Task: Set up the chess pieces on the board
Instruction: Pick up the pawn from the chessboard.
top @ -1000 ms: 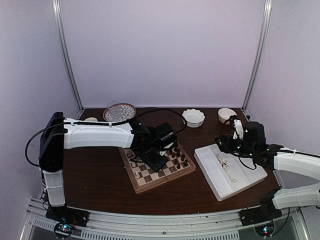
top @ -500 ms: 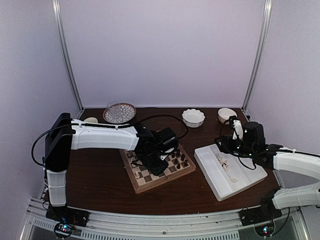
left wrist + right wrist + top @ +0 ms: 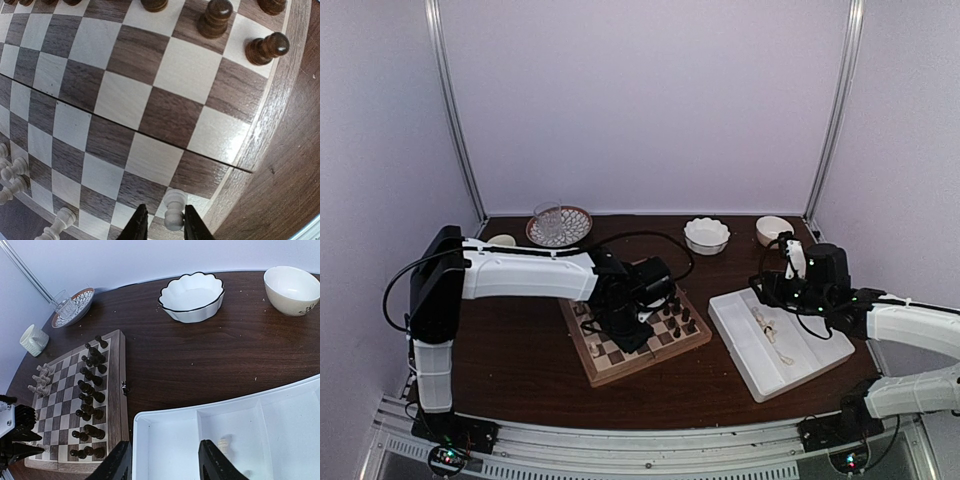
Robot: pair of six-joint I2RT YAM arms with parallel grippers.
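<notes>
A cream pawn (image 3: pixel 174 209) stands upright on a pale square beside the tan rim of the board (image 3: pixel 277 105), close to one corner. That looks like a spot just ahead of the cream side's home ranks. The left hand (image 3: pixel 166 224) straddles it from above. One finger seems to touch the pawn and the other shows a sliver of gap, so I cannot tell whether the pawn is gripped or only bracketed. The steep approach probably serves to keep the fingers off neighbouring squares.

More cream pieces (image 3: pixel 12 175) gather along the adjacent edge, standing upright, but that side looks only partly set. The dark pieces (image 3: pixel 215 17) stand across the board, well apart from the pawn.

To the right of the board on the tabletop (image 3: pixel 210 355) sits the white tray (image 3: pixel 200 413), where a few loose cream pieces lie in a compartment. The right hand (image 3: pixel 164 452) hangs over the tray with its fingers partly open and nothing between them — likely waiting there because that is where the supply is.
</notes>
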